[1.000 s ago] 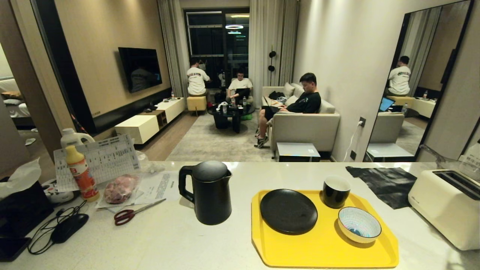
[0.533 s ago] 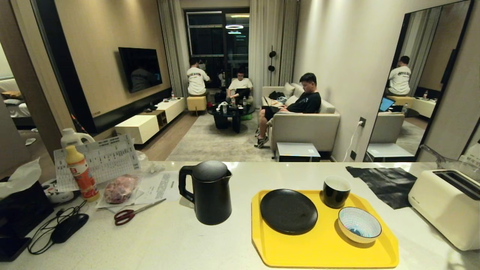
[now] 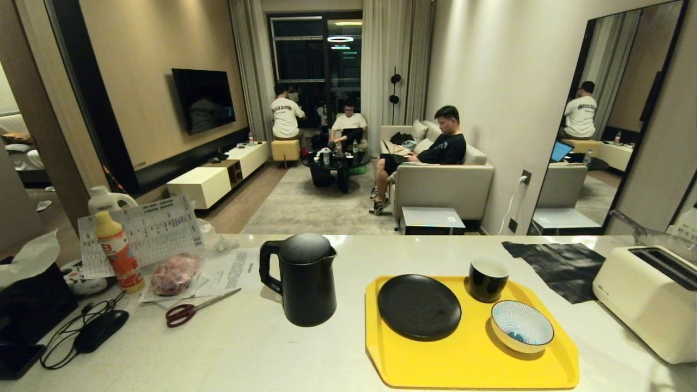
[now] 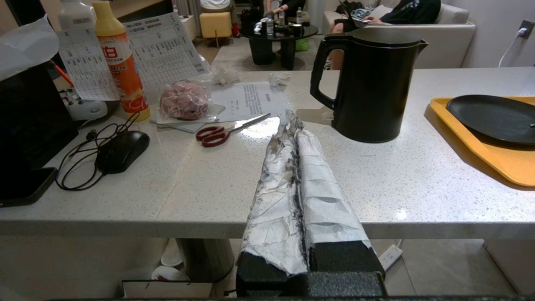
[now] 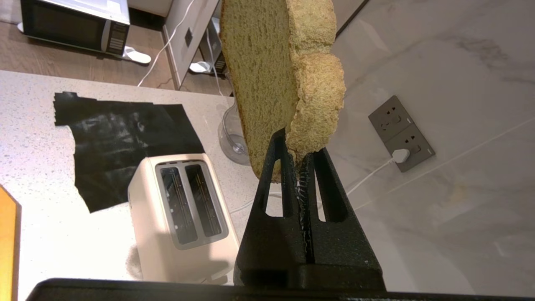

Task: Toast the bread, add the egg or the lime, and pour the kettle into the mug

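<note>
my right gripper (image 5: 297, 161) is clamped on the thick pale-green bread slice with tan crust (image 5: 276, 79), holding it above the cream two-slot toaster (image 5: 182, 217). my left gripper (image 4: 294, 129), fingers pressed together and holding nothing, sits near the matte-black jug kettle (image 4: 370, 83).

The right gripper (image 5: 301, 161) has its fingers (image 5: 276, 175) pinched on the lower edge of the bread (image 5: 271, 75), the slice standing up on edge above the table (image 5: 37, 200). Below sits the cream toaster (image 5: 184, 217), both slots showing, beside a black sheet (image 5: 121, 138).
</note>
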Available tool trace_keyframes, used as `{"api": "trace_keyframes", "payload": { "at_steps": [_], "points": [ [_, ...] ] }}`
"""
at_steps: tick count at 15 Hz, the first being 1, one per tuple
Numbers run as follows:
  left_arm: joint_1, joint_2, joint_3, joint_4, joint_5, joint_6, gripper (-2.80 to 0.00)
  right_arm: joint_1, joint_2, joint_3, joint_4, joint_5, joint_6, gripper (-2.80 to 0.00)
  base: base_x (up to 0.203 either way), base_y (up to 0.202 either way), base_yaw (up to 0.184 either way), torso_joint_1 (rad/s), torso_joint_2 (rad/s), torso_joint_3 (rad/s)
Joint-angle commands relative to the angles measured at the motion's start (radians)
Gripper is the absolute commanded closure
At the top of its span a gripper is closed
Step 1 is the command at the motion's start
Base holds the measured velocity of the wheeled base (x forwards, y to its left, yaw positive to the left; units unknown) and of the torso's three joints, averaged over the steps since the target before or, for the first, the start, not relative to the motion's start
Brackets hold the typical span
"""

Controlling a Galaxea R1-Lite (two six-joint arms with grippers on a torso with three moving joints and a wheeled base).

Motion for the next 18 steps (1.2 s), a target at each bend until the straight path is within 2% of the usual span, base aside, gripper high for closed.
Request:
{"api": "trace_keyframes", "payload": {
  "at_steps": [1, 16, 18],
  "points": [
    [0.0, -0.003, 0.0, 0.0, 0.0, -0.001, 0.0, 0.001, -0.002, 0.001, 0.001, 0.001, -0.003, 0.0, 0.0, 0.0, 0.0, 0.0, 0.0, 0.0],
    [0.0, -0.003, 0.0, 0.0, 0.0, -0.001, 0.0, 0.001, -0.014, 0.002, 0.004, 0.022, -0.003, 0.0, 0.0, 0.0, 0.0, 0.0, 0.0, 0.0],
    [0.0, -0.003, 0.0, 0.0, 0.0, -0.001, 0.0, 0.001, -0.015, 0.004, 0.004, 0.022, -0.003, 0.0, -0.004, -0.002, -0.093, 0.007, 0.01, -0.002]
  ]
}}
